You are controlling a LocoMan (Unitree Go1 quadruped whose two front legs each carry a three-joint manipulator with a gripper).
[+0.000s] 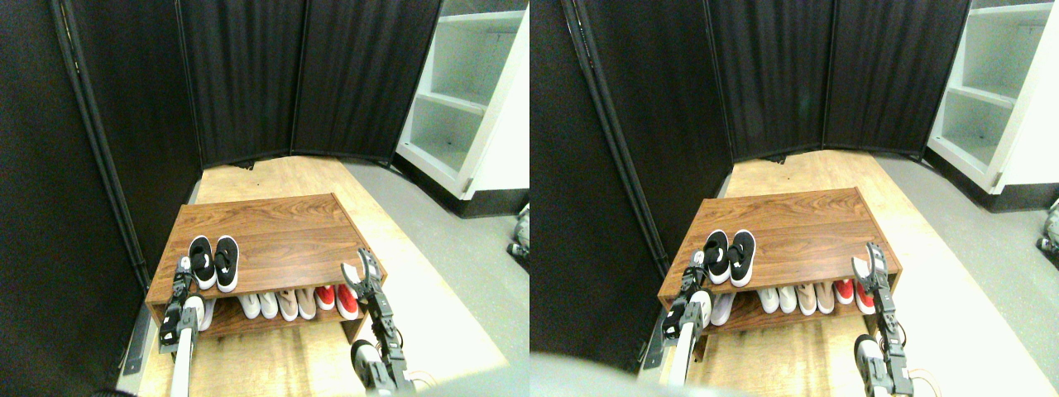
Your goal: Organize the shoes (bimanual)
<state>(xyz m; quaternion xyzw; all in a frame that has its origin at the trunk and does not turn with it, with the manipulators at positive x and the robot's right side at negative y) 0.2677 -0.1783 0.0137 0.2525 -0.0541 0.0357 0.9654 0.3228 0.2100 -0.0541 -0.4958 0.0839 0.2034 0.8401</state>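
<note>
A low wooden shoe rack stood on a pale floor before dark curtains. At far left, the left gripper hung at the rack's front left corner, just beside the shoes; whether its jaws were spread or closed could not be told. The black shoes sat side by side on the rack's top, near its front left edge, toes pointing away. Below, on the shelf, white, beige and red pairs lined up. At right, the right gripper hovered with jaws spread, holding nothing, by the front right corner. The pair looked already placed; judging so, the next move would call for backing both arms clear without nudging them.
</note>
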